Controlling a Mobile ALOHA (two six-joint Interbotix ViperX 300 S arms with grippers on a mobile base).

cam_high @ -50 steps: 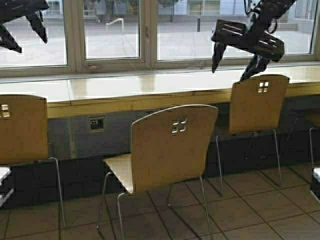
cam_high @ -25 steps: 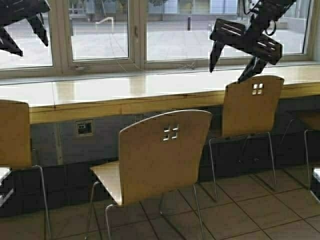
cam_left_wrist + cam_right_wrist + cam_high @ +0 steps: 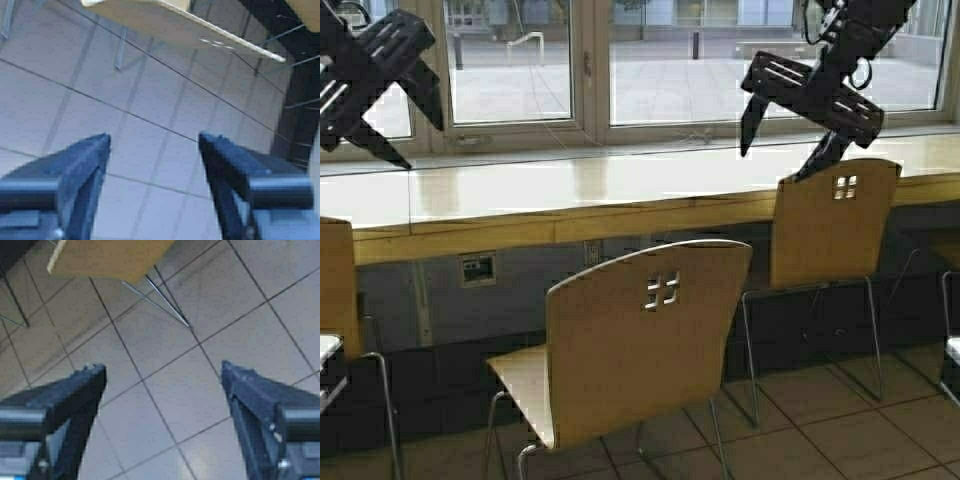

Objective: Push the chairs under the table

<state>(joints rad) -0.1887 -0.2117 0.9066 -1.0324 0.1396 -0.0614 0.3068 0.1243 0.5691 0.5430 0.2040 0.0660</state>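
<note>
At the far left edge of the high view a tan chair (image 3: 334, 290) shows only as a slice of its back, standing close to the table (image 3: 620, 185). Above it the left gripper (image 3: 408, 128) hangs in the air before the window (image 3: 510, 60), its fingers spread apart and holding nothing; its wrist view looks down on floor tiles (image 3: 150, 135).

The table runs left to right across the whole view, its long axis parallel to the window, with a socket (image 3: 477, 268) in the dark panel beneath its front edge.

The middle chair (image 3: 640, 345) stands well out from the table, turned at an angle: its back faces the camera and its seat points toward the table and to the left.

The right chair (image 3: 832, 225) is nearer the table, its back square to the camera and its seat pointing under the top. The right gripper (image 3: 782, 145) hovers just above this chair's top left corner, fingers wide apart, empty.
</note>
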